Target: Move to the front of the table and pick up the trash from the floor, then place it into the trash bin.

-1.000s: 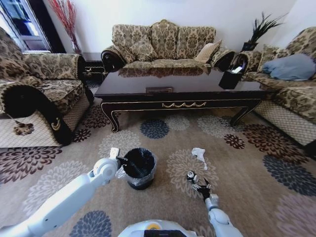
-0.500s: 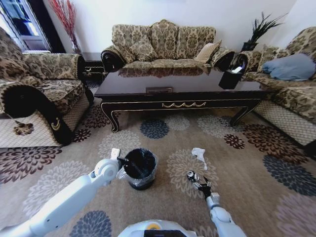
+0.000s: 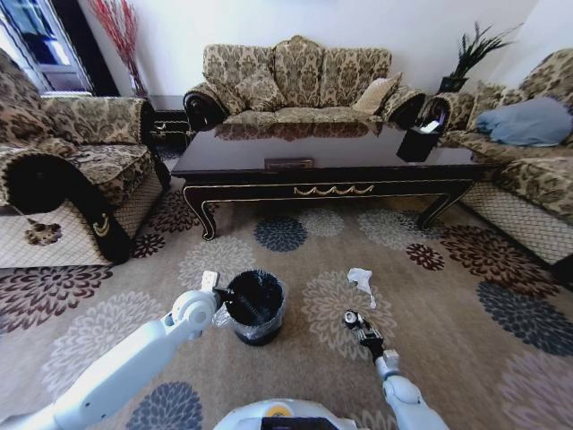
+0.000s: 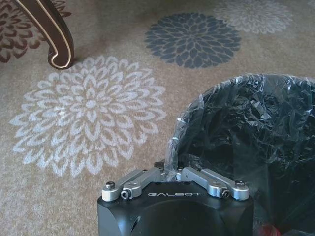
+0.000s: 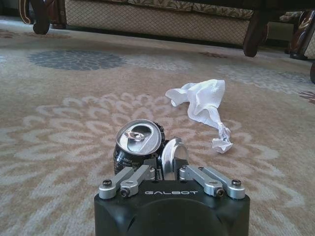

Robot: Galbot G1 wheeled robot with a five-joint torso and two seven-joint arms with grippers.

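Observation:
The black trash bin (image 3: 256,307) with its clear liner (image 4: 197,118) stands on the carpet in front of the dark table (image 3: 331,167). My left gripper (image 3: 220,295) is at the bin's left rim, shut on a pinch of the liner (image 4: 170,169). To the bin's right, my right gripper (image 3: 356,326) is low over the carpet, shut on a crushed black can with a silver top (image 5: 138,142), one piece of the trash (image 3: 350,316). A crumpled white tissue (image 3: 361,279) lies on the carpet just beyond the can (image 5: 202,101).
Patterned sofas surround the table: one on the left (image 3: 72,170), one behind (image 3: 295,85), one on the right (image 3: 528,152). A black tissue box (image 3: 417,141) sits on the table's right end. A curved table leg (image 4: 49,34) stands beyond the bin.
My right gripper with the can has shifted slightly to the right. The left arm has edged a little toward the bin. The bin has shifted slightly to the right with it; the tissue has stayed put.

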